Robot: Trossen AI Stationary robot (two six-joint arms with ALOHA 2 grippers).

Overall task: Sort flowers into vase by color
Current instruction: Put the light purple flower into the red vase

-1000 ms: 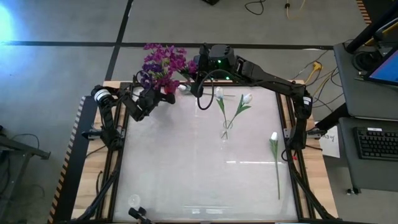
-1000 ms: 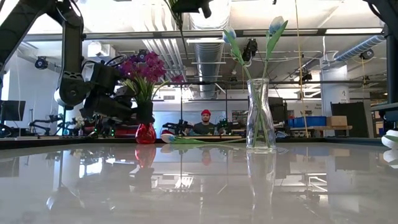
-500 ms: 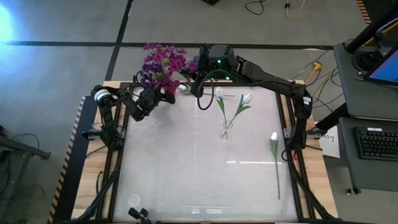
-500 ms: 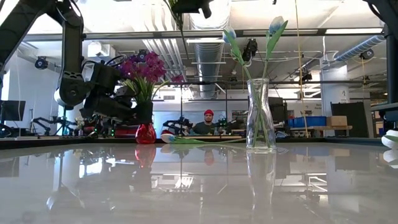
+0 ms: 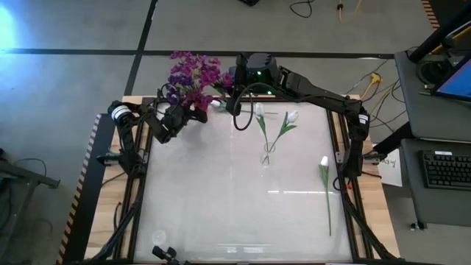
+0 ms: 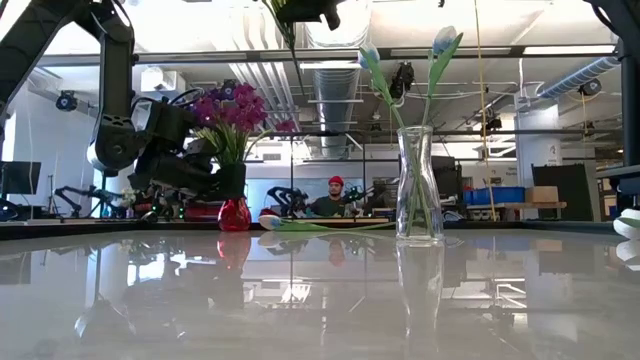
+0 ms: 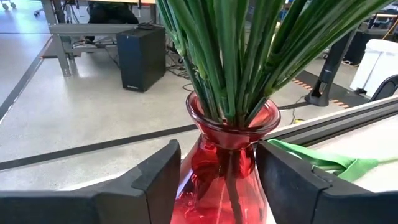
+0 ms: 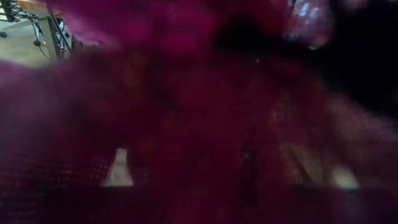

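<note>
Now, purple flowers (image 5: 193, 73): bunched in the red vase (image 7: 225, 162) at about 11 o'clock on the tabletop (image 5: 221, 206); stalks run upright out of the neck, blossoms spreading over the far edge.
Red vase: upright, near the far left corner of the tabletop; green stalks fill its mouth.
Left gripper (image 7: 217, 177): level with the red vase, one finger on each side of its body; the fingers (image 7: 155, 180) are about half open and closing around the glass, and contact cannot be judged.
Right gripper (image 5: 234, 81): at about 12 o'clock, just beside the purple blossoms; its wrist view is filled with blurred purple, and its fingers are together.
Clear vase (image 6: 419, 185): upright near the middle of the tabletop, slightly toward 1 o'clock.
White flowers in clear vase (image 5: 274, 121): two stems, leaning apart, buds pointing toward 12 o'clock.
Loose white flower (image 5: 325, 193): flat on the tabletop at about 3 o'clock, long axis running 12 to 6, bud toward 12.
Person (image 6: 335, 200): seated in the room beyond the tabletop.
</note>
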